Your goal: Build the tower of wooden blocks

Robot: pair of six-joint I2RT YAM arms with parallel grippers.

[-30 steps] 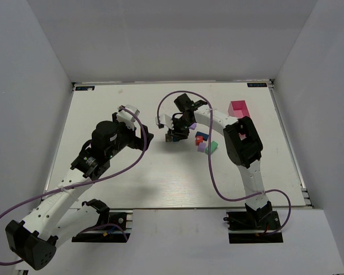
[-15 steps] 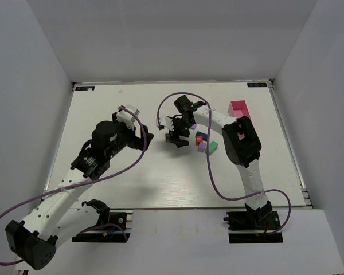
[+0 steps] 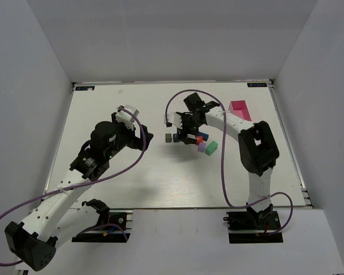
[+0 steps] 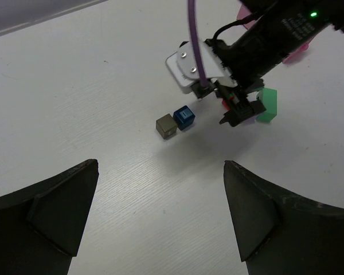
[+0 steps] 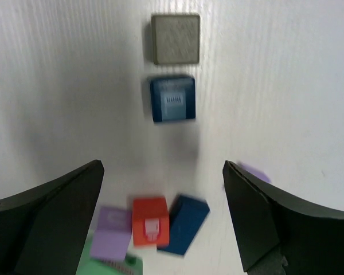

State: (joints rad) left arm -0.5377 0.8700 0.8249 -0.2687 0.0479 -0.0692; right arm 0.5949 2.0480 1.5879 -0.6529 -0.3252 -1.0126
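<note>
Wood blocks point(image 5: 151, 220) blurred, green block point(image 5: 120, 267) cut off

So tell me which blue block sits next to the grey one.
The blue block lying square just below the grey block in the right wrist view, apart from the rest. The other blue block lies askew beside the red block.

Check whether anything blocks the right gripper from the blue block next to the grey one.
Nothing visible does. The right gripper is open, and only bare table lies between its fingertips and the blue block beside the grey block.
</note>
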